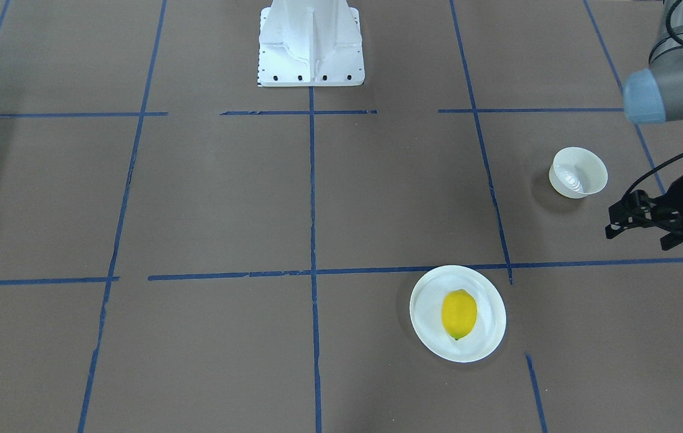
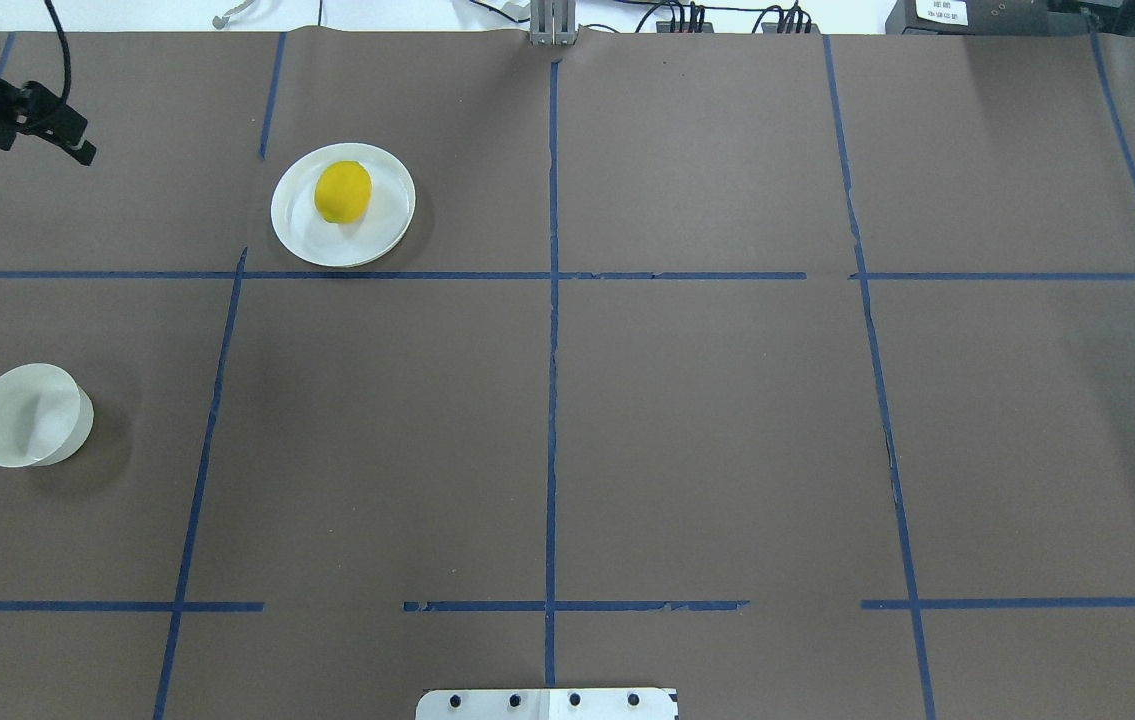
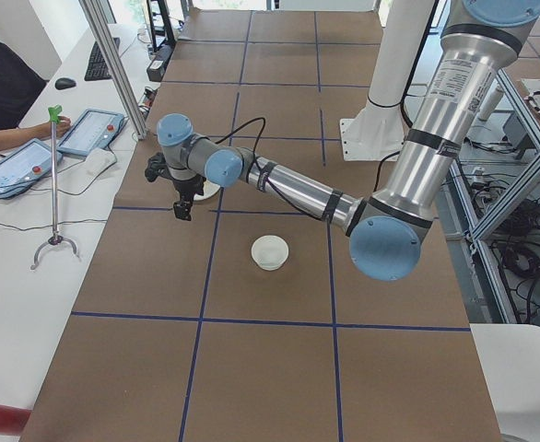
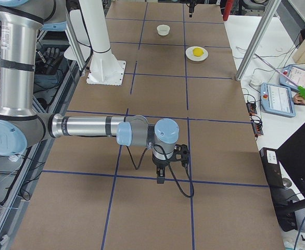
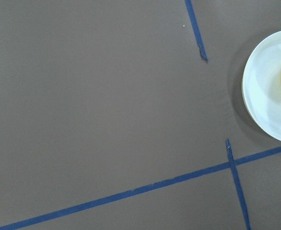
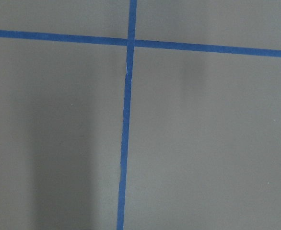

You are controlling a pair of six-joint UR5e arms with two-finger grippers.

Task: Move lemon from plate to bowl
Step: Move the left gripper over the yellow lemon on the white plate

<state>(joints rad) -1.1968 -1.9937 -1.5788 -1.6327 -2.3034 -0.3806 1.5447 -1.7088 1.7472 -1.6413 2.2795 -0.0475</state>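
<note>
Lemon [image 1: 459, 314]: rests on the plate [image 1: 491, 319], long axis running roughly toward and away from the robot's base. Bowl [image 1: 579, 172]: empty, well apart from the plate. Left tool [image 1: 636, 237]: fingers appear parted, holding nothing, hovering over the table [image 1: 221, 198]; the lemon lies to its right. Left arm is far nearer. Right tool [image 4: 161, 179]: well away; open and empty. Legible writing: none.
</note>
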